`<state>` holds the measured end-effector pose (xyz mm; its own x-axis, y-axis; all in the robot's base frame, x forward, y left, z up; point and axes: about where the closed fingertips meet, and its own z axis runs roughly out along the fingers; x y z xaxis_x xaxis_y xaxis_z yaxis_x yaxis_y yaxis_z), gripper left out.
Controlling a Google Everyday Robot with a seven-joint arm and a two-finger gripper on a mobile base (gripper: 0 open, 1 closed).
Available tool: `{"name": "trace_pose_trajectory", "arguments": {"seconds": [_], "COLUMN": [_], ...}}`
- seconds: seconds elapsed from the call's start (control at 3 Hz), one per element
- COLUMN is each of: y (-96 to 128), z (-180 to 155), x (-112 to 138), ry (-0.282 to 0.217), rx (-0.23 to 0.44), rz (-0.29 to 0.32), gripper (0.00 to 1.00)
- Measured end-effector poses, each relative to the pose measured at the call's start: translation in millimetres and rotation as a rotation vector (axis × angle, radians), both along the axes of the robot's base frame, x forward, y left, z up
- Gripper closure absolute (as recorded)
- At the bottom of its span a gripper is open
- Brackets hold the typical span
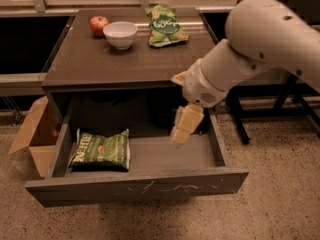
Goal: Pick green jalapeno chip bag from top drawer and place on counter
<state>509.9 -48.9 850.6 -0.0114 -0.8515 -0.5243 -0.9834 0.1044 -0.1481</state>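
The green jalapeno chip bag lies flat in the left part of the open top drawer. It is dark green with white letters and a small red emblem. My gripper hangs from the white arm over the right half of the drawer, just in front of the counter's front edge. It is well to the right of the bag and holds nothing that I can see.
On the counter stand a red apple, a white bowl and a lighter green chip bag. An open cardboard box sits on the floor left of the drawer. Dark table legs stand at the right.
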Motion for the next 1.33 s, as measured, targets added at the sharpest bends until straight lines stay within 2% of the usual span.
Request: {"name": "trace_pose_trajectory", "arguments": {"seconds": [0.33, 0.67, 1.0, 1.33], "y": [43.5, 85.7, 121.7, 149.0], "z": [-41.2, -79.3, -111.6, -142.1], "x": [22.6, 35.1, 44.1, 55.7], "ry": [0.019, 0.045, 0.066, 0.083], "rx": [0.025, 0.035, 0.045, 0.051], "rz": [0.065, 0.125, 0.158, 0.158], "gripper": [0.0, 0.0, 0.0, 0.0]}}
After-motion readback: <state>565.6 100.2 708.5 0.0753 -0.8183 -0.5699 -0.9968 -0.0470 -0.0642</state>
